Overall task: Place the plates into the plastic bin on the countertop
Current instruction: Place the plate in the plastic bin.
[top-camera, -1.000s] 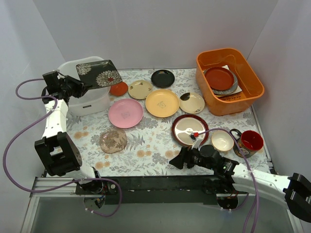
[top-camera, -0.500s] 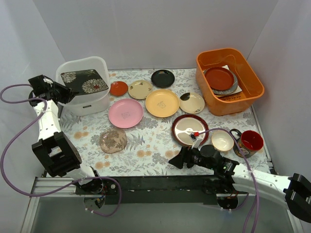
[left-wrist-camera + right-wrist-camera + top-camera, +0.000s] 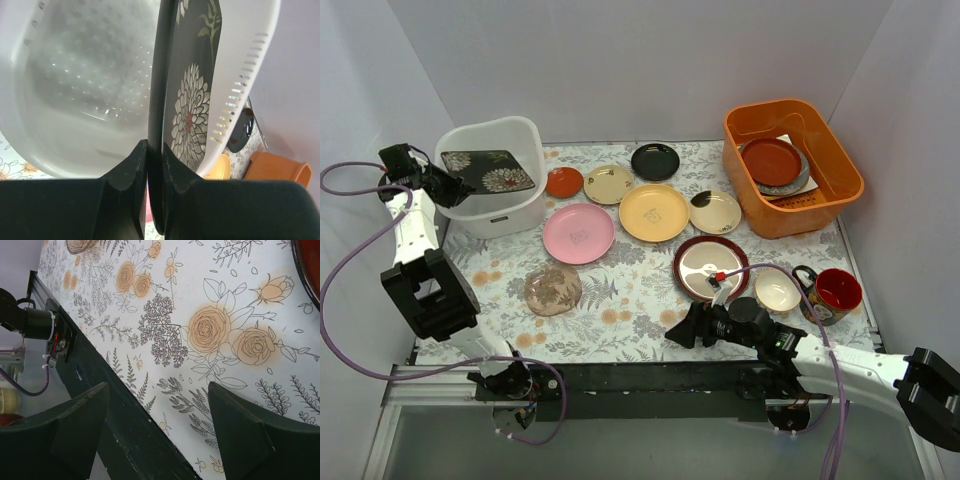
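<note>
Left hand (image 3: 440,188) sits at the left rim of the plastic bin (image 3: 510,215), far left of the tabletop (image 3: 630,295). It is clamped on the near edge of the square plate (image 3: 488,170). In the left wrist view both fingers (image 3: 125,170) pinch the thin dark rim, and the floral face (image 3: 192,110) runs away from the camera.

The square plate is inside the bin's opening, tilted, with its held edge still above the rim line. The white bin wall (image 3: 75,75) curves around it. Cannot tell whether its far edge touches the bin floor.

Right hand (image 3: 678,330) is low over the near edge of the tabletop, just in front of the red-rimmed plate (image 3: 711,267). In the right wrist view its fingers are spread wide (image 3: 159,390), with only printed cloth (image 3: 225,290) between them and nothing held.

On the tabletop, outside the bin:
- orange-red plate (image 3: 564,182), just beside the bin
- beige plate (image 3: 609,184)
- black plate (image 3: 654,161)
- yellow plate (image 3: 653,212)
- pink plate (image 3: 578,233)
- brownish floral plate (image 3: 552,289)
- cream plate with a dark patch (image 3: 715,212)
- small cream dish (image 3: 777,289), beside the red mug (image 3: 837,292)

Orange tub (image 3: 845,170) at far right holds stacked dishes (image 3: 772,160).
</note>
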### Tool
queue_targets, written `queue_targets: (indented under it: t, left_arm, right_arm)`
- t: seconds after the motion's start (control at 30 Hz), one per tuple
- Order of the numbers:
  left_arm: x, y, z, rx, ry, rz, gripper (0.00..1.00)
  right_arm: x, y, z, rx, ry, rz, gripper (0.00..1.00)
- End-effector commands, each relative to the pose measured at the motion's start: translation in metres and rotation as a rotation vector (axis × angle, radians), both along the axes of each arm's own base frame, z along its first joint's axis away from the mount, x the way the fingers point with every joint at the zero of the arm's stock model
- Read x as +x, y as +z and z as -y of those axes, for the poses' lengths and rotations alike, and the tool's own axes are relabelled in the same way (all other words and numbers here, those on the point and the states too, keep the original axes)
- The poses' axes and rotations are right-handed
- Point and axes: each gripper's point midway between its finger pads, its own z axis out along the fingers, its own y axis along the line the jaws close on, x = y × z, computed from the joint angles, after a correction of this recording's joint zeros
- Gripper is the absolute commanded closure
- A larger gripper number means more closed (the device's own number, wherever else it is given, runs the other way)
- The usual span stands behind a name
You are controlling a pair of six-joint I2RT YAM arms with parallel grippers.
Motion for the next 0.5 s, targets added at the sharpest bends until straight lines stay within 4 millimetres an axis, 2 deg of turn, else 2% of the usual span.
queue_targets:
  t: [0.0,0.47]
  left_arm:
    - [0.019,0.053,-0.004,0.073,-0.023,0.154,1.00]
    - [0.058,0.043,0.009,0.137,-0.100,0.110,1.00]
  right_arm:
    - [-0.008,-0.021,0.010,-0.014,0.004,-0.019,0.13]
    - [-0.011,-0.026,0.005,-0.023,0.022,-0.047,0.13]
